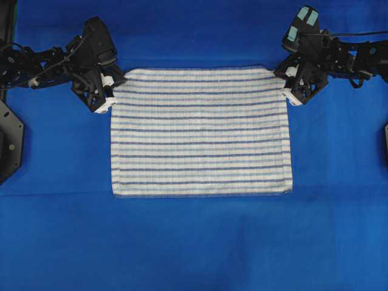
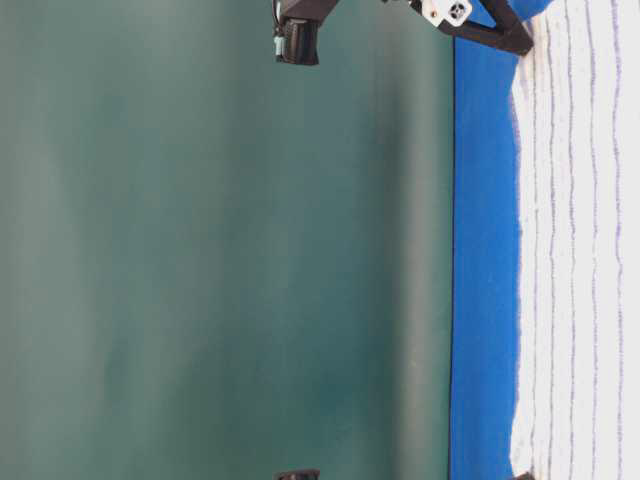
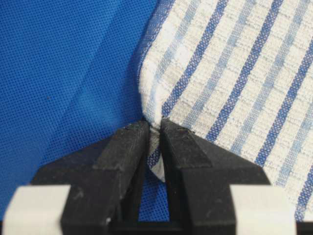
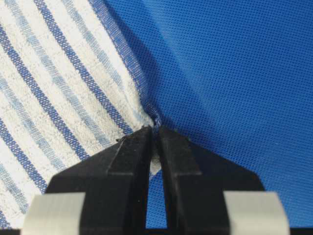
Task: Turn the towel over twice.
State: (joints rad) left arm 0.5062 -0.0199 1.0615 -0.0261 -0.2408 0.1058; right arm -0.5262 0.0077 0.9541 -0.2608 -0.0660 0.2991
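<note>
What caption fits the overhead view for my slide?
Both grippers, left gripper and right gripper, pinch the far corners of the striped towel lying flat on the blue cloth.

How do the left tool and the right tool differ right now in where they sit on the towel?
The left tool pinches the towel at its far left corner; the right tool pinches the far right corner. In the overhead view the left tool's arm comes in from the left, the right tool's from the right. The right tool sits about as far back as the left. Both are closed on a small fold of towel, at table height.
</note>
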